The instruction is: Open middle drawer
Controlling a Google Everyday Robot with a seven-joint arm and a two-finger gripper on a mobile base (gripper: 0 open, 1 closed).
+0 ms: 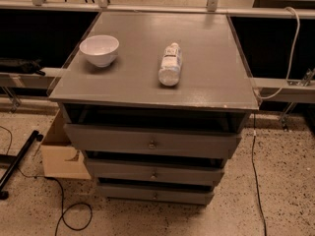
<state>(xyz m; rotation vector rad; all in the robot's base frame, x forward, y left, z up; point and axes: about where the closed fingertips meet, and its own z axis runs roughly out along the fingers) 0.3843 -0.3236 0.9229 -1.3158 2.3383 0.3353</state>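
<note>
A grey cabinet (157, 90) stands in the middle of the camera view with three drawers stacked at its front. The middle drawer (154, 173) has a low grey front and a small round metal knob (154, 174) at its centre. It sits slightly pulled out, with a dark gap above it. The widest drawer (152, 142) is above it and the narrowest drawer (155, 194) below it. My gripper and arm are not in view.
A white bowl (99, 49) and a clear plastic bottle (170, 64) lying on its side rest on the cabinet top. A cardboard box (61, 154) stands at the cabinet's left. Cables (64, 210) lie on the speckled floor. A white cable (290, 58) hangs at the right.
</note>
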